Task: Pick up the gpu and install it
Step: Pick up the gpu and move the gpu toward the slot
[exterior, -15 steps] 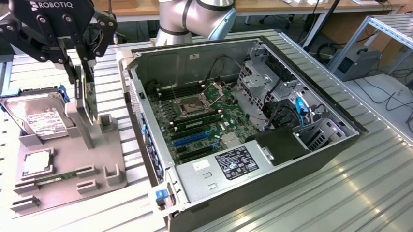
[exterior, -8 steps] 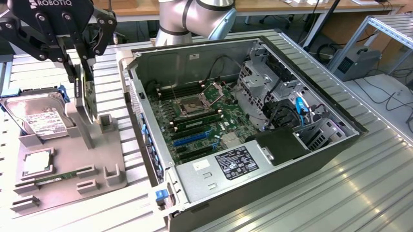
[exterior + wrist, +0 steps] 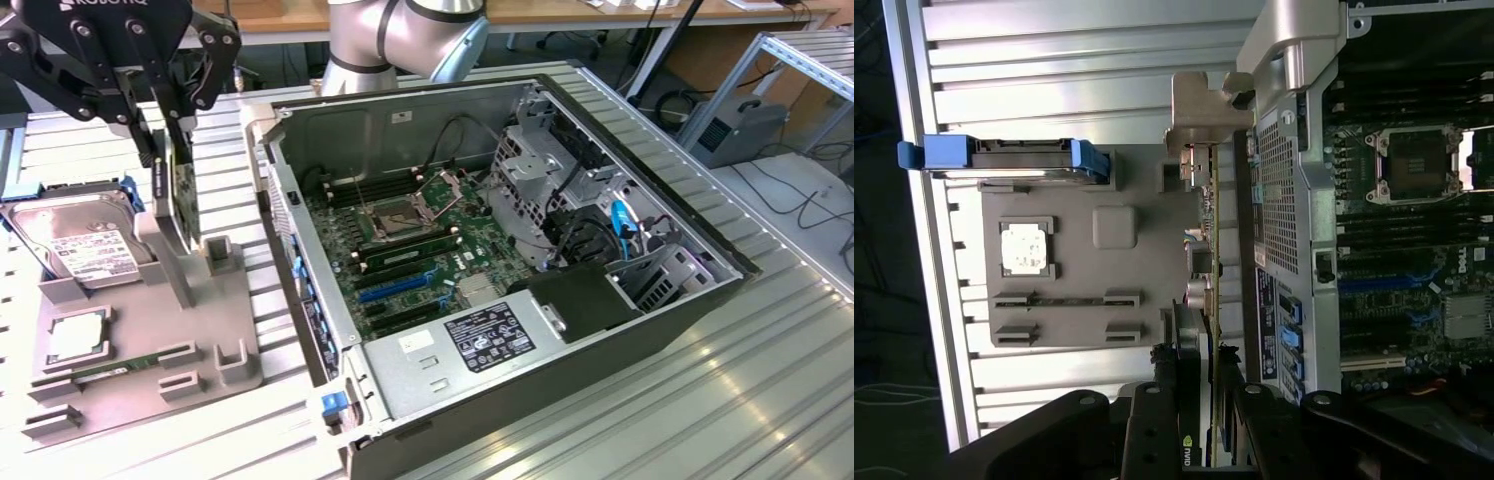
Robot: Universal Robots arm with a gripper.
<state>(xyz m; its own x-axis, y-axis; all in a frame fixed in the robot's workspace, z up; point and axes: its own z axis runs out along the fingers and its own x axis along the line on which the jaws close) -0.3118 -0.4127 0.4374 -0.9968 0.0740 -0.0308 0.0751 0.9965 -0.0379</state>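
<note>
Fingers clamped on the gpu, held upright on edge over the grey fixture, beside the open computer case.

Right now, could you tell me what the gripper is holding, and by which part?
The gpu, clamped by the gripper along its upper edge.

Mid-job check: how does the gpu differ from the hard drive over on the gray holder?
Pose: the gpu stands on edge; the hard drive also stands on edge, label sideways. State: the pincer grips the gpu; the hard drive sits untouched. Look: the gpu is a thin card; the hard drive is a silver box with blue rails. Both are at the gray holder, outside the computer case.
</note>
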